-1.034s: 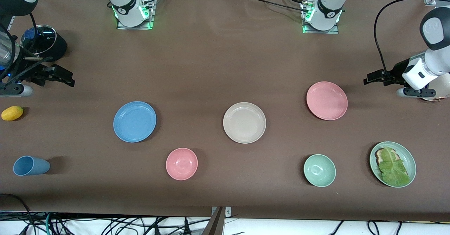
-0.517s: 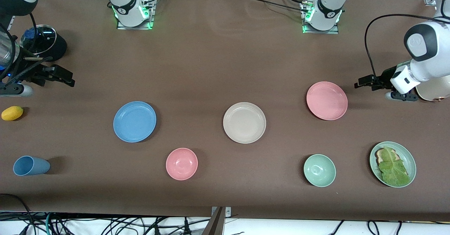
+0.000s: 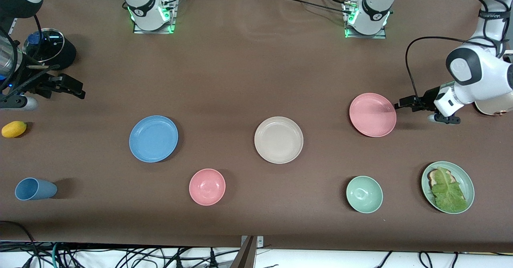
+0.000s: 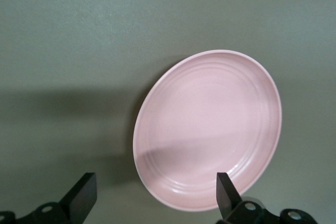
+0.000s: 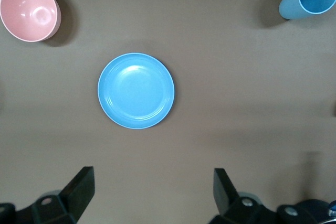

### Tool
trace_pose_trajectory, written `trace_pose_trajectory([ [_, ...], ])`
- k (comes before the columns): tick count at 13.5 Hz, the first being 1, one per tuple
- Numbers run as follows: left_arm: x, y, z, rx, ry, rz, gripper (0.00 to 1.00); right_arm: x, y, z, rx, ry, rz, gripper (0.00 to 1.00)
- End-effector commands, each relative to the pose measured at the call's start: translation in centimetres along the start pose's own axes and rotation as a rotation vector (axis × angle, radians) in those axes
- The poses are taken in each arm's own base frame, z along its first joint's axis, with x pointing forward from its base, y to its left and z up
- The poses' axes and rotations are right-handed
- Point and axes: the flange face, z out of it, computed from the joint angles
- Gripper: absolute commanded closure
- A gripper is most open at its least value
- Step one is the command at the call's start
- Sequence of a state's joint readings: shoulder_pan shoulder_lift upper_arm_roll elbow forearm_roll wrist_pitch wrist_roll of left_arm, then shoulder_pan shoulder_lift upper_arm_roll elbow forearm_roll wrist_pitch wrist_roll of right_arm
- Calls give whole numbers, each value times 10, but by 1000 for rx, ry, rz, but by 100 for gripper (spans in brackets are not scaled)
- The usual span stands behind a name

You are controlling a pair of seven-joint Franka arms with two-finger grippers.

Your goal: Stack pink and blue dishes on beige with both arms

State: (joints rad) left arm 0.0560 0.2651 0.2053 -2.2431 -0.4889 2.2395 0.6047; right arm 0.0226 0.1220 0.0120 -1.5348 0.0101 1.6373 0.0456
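Observation:
The salmon pink plate [image 3: 372, 114] lies toward the left arm's end of the table. The beige plate [image 3: 278, 140] sits mid-table, and the light blue plate [image 3: 153, 138] lies toward the right arm's end. My left gripper [image 3: 402, 103] is open and low, just off the pink plate's rim. In the left wrist view the pink plate [image 4: 210, 129] fills the space ahead of the open left gripper [image 4: 155, 198]. My right gripper [image 3: 78, 89] waits open over bare table near the black pot. Its wrist view shows the blue plate [image 5: 136, 91] well ahead of the gripper [image 5: 152, 192].
A pink bowl [image 3: 207, 186], mint bowl [image 3: 364, 194] and green plate with lettuce [image 3: 469, 182] stand nearer the front camera. A blue cup [image 3: 35, 188], a yellow fruit [image 3: 14, 129] and a lidded black pot [image 3: 48, 49] sit at the right arm's end.
The left arm has swung in toward the pink plate, bringing its open gripper up to the plate's rim. The right arm and all dishes have stayed still.

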Motion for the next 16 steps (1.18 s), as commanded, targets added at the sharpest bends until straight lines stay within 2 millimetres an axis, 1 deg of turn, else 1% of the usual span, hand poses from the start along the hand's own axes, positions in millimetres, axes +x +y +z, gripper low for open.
trace_pose_trajectory([
  [1, 5, -7, 13, -19, 21, 30, 0, -5, 3, -3, -10, 2, -1, 0],
  [4, 7, -12, 22, -9, 23, 25, 0, -5, 3, -3, -10, 2, -1, 0],
  [7, 7, -14, 37, -47, 33, 32, 0, -5, 3, -3, -10, 2, -1, 0],
  [12, 8, -16, 47, -45, 35, 30, 0, -5, 3, -3, -10, 2, -1, 0],
  [13, 8, -15, 48, -45, 33, 31, 2, -5, 3, -3, -10, 2, -1, 0],
  [14, 8, -15, 48, -45, 33, 31, 23, -5, 3, -3, -10, 2, -1, 0],
  [15, 8, -17, 46, -46, 35, 28, 54, -5, 4, -3, -10, 2, 1, 0],
  [16, 7, -19, 45, -51, 34, 23, 77, -5, 3, -3, -10, 2, -1, 0],
])
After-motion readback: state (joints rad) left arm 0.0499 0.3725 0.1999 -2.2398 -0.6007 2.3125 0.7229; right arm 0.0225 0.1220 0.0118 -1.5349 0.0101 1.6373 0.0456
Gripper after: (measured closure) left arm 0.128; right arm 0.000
